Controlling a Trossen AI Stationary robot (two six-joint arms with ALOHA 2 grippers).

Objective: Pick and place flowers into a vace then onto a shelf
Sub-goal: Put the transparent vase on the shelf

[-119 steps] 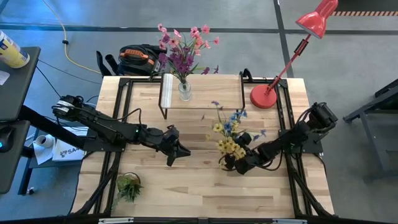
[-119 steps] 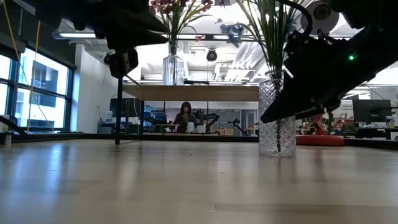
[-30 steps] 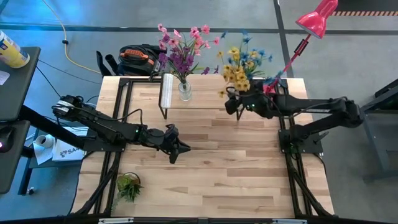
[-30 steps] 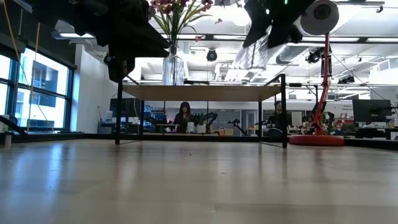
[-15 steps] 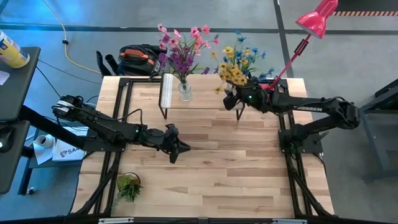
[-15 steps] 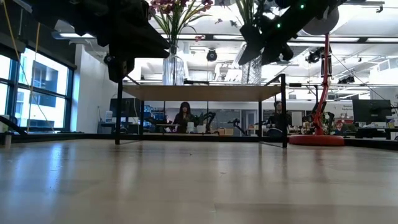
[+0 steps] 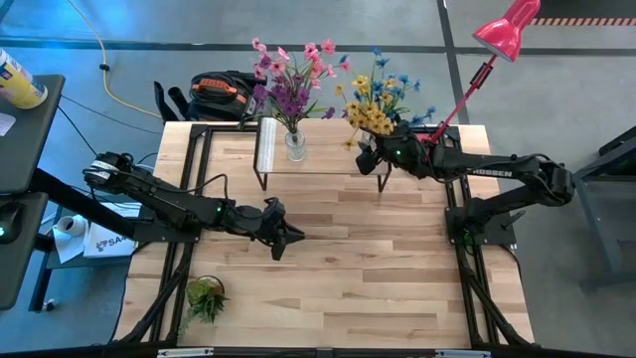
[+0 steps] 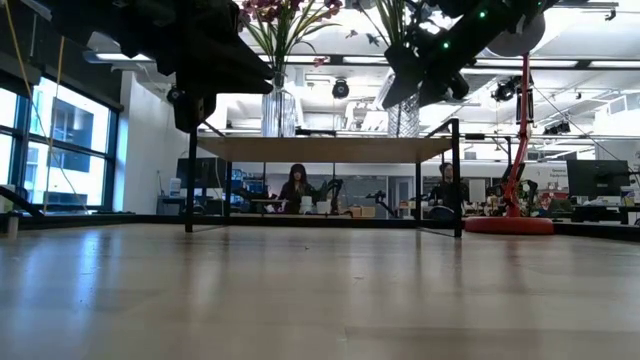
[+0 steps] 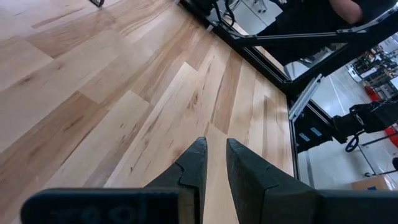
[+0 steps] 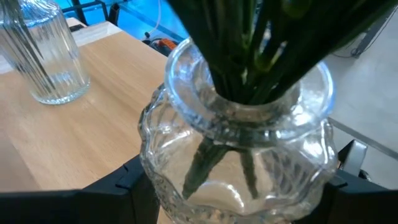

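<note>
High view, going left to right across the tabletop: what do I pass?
Small green plant tuft → left gripper, hovering over bare table → ribbed vase of pink and purple flowers on the shelf → right gripper holding the vase of blue and yellow flowers → red lamp.

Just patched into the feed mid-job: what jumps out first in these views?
The right pincer grips a glass vase of blue and yellow flowers at the right end of the shelf; whether the vase touches the plank is unclear. A second vase with pink and purple flowers stands on the shelf's left end. The left pincer waits over the bare table middle, nearly closed and empty.
</note>
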